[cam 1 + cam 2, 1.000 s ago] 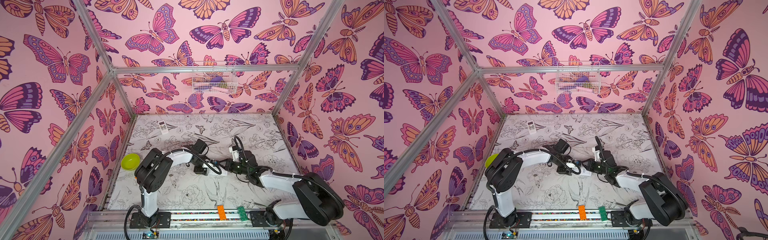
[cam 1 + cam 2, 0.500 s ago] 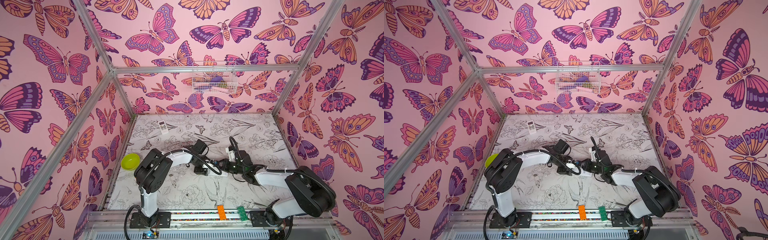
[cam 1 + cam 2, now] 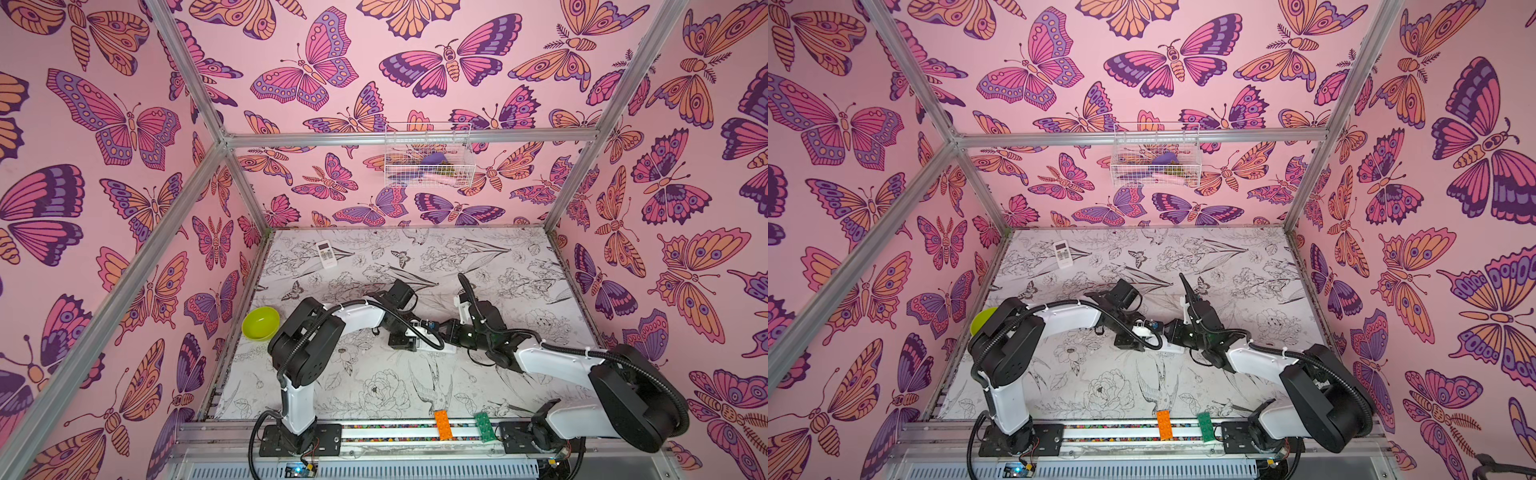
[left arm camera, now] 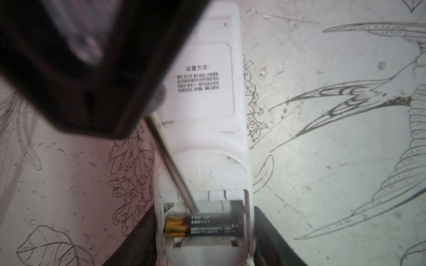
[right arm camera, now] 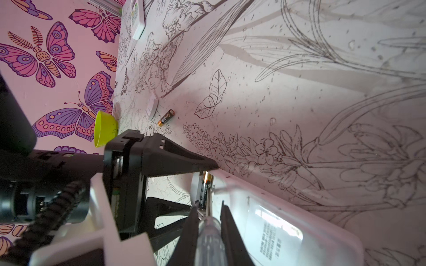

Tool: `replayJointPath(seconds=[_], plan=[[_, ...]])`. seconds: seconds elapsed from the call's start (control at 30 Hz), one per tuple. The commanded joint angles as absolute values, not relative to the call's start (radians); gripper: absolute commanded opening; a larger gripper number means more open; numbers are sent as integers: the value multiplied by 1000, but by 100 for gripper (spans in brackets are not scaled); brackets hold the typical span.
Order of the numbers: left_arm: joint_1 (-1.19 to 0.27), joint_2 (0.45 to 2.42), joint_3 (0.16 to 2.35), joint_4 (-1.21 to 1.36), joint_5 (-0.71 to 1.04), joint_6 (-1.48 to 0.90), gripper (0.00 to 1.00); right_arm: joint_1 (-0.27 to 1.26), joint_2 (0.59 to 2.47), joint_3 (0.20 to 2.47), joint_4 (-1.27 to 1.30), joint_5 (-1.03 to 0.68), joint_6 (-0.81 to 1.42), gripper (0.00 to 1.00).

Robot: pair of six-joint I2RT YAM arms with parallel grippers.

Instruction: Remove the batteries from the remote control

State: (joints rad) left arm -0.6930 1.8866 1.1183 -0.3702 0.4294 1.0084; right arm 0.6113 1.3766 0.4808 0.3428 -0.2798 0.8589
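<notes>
The white remote control point(image 4: 202, 96) lies back up with its battery bay uncovered. My left gripper point(image 4: 203, 214) is shut on the remote's bay end, one finger against each side. One black battery with a gold band point(image 4: 207, 228) lies in the bay, and the slot beside it is empty. My right gripper point(image 5: 208, 206) is shut on a clear-handled screwdriver point(image 5: 208, 239). The screwdriver's metal tip point(image 4: 193, 208) rests at the edge of that battery. A second battery point(image 5: 166, 117) lies loose on the table. In both top views the grippers meet over the remote point(image 3: 438, 349) point(image 3: 1173, 350).
A lime-green bowl point(image 3: 260, 324) point(image 5: 106, 129) stands at the left edge. A small white piece point(image 5: 152, 108) lies by the loose battery. Another remote point(image 3: 326, 254) sits at the back left. A wire basket point(image 3: 428, 156) hangs on the back wall. Orange and green bricks point(image 3: 443, 424) sit on the front rail.
My right gripper has turned slightly with the screwdriver. The left arm and the remote have stayed put.
</notes>
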Motion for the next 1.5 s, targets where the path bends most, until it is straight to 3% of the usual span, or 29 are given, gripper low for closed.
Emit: replayJointPath(seconds=[0.0,0.67,0.97,1.47], plan=[[-698,1888,1104,-394,424,1003,44,618,1390,477,288,-234,844,0],[-700,1887,1099,-394,436,1004,45,570,1544,417,591,-429,896,0],[-700,1893,1114,-403,419,984,44,646,1348,550,76,-188,742,0],[-701,1900,1108,-401,454,977,45,731,1521,533,288,-141,836,0]])
